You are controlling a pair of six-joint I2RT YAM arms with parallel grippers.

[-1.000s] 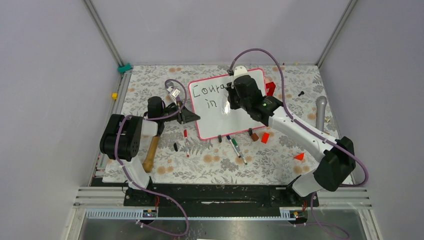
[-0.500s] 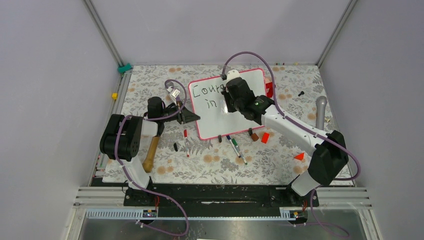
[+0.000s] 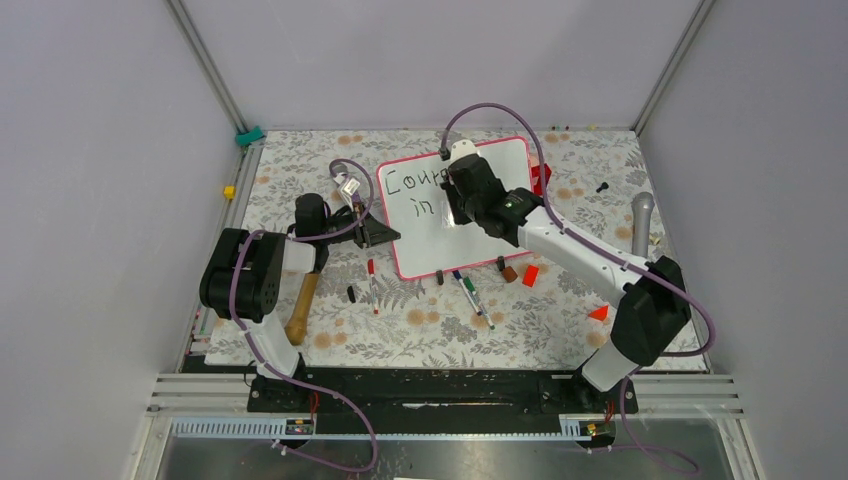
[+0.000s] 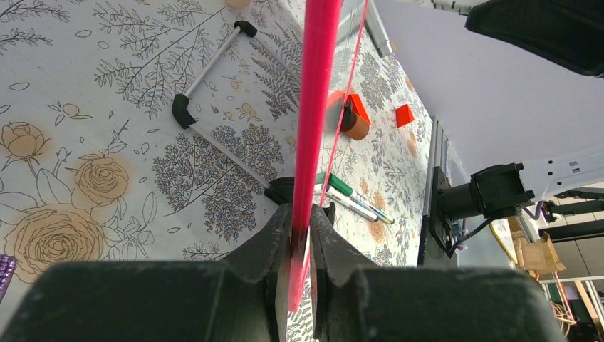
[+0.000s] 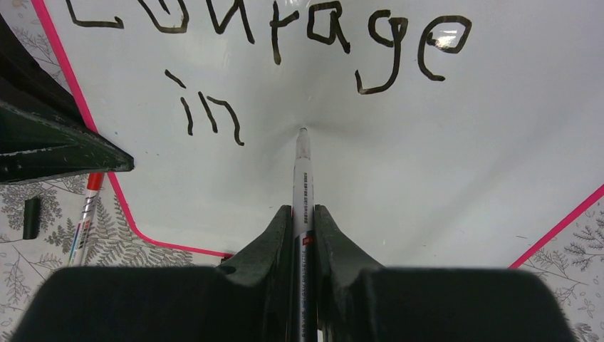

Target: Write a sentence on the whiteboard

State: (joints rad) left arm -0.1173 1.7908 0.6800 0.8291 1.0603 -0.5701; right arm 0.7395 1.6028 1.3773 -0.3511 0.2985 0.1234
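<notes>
The whiteboard with a pink-red frame is propped up above the floral table; it also shows in the right wrist view. Black lettering reads "Courage" with "in" below. In the top view my right arm hides part of it. My right gripper is shut on a white marker, whose tip touches the board right of "in". My left gripper is shut on the whiteboard's left frame edge, seen as a pink bar.
Loose markers and caps lie below the board's near edge, with a red marker to the left. A wooden-handled tool, small red blocks, a brown block and a grey microphone lie around.
My right arm has lowered its gripper a little and turned it slightly. The left arm and the board have not moved.
</notes>
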